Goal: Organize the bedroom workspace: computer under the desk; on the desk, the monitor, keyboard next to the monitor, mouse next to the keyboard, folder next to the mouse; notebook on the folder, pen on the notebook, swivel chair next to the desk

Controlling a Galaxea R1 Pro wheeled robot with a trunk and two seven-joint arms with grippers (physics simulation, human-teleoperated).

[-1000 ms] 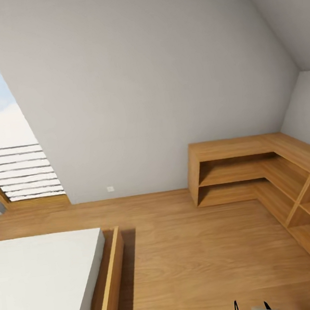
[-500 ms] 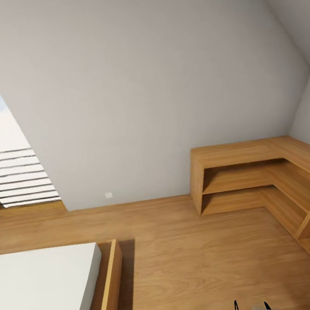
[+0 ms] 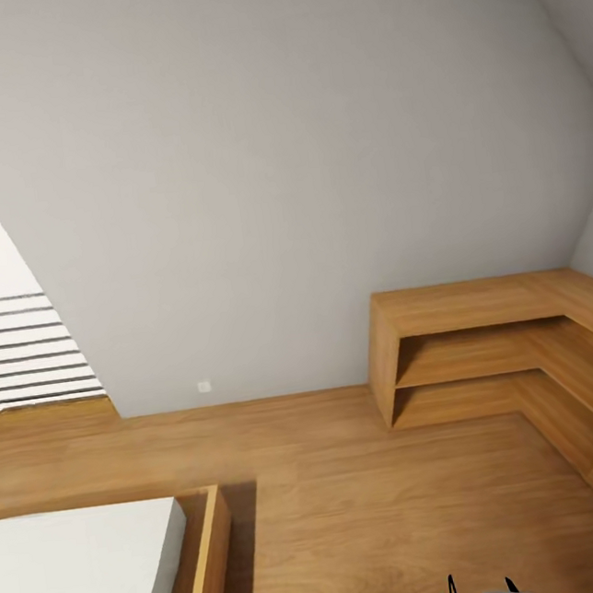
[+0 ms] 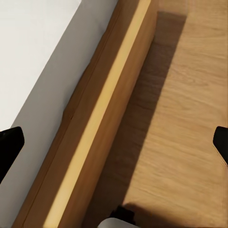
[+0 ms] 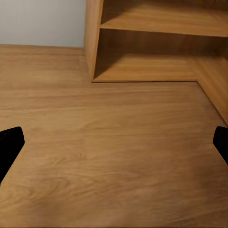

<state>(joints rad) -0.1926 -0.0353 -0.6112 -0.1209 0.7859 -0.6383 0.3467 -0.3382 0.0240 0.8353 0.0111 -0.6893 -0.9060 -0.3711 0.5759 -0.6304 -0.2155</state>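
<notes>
Claws both wide, nothing held; robot in bedroom, no task item visible.
Left claw [image 4: 114,142] fingertips sit at opposite frame edges, over the bed [image 4: 42,57] edge: white mattress, wood frame [image 4: 102,114], floor [image 4: 185,118] beside it. Right claw [image 5: 114,142] also spread, over bare wood floor [image 5: 109,152] facing the low corner shelf [image 5: 156,42]. Head view: grey sloped wall [image 3: 272,170], window [image 3: 14,340] with slats far left, bed [image 3: 80,573] lower left, L-shaped wood shelf [image 3: 488,347] at right along both walls, its compartments bare. Small white outlet [image 3: 204,386] low on wall. Dark arm parts [image 3: 481,592] at bottom edge.
</notes>
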